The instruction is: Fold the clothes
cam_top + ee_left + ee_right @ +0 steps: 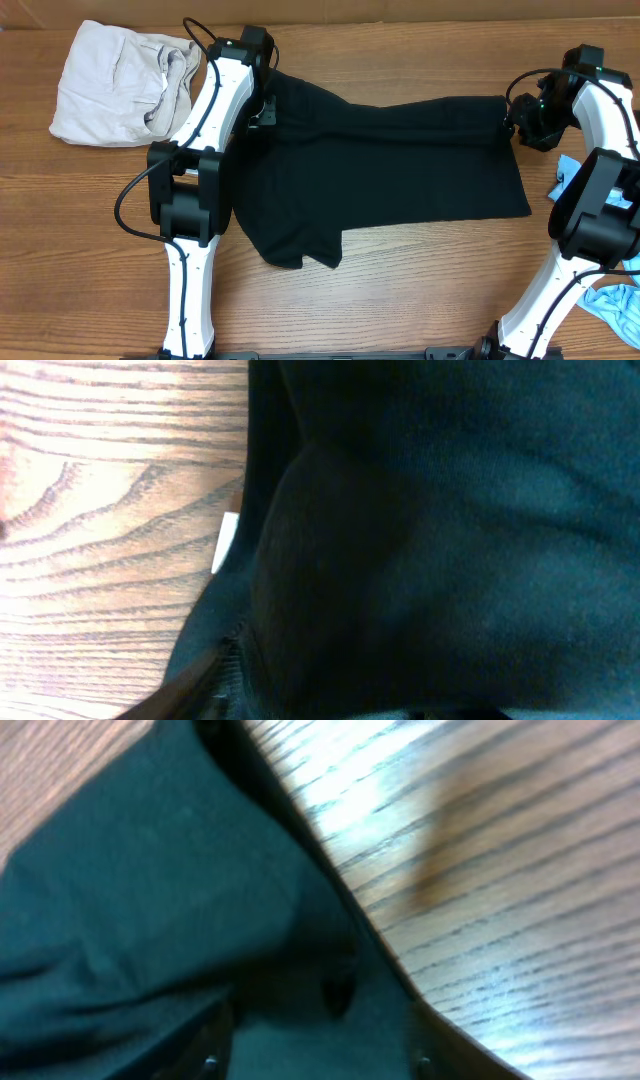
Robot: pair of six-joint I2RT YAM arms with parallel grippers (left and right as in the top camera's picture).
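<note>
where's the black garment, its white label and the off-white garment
black garment [400, 170], overhead view, middle of its spread body
white label [226, 543], left wrist view, the visible strip at the garment's edge
off-white garment [110, 85], overhead view, middle of the bundle

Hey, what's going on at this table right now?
Two robot arms are working on a black garment that lies spread across the table. The left arm reaches to its top left corner and the right arm to its top right corner. Whether their jaws grip the fabric is unclear. An off-white garment sits bunched at the far left, and a light-blue one lies at the right edge.
</note>
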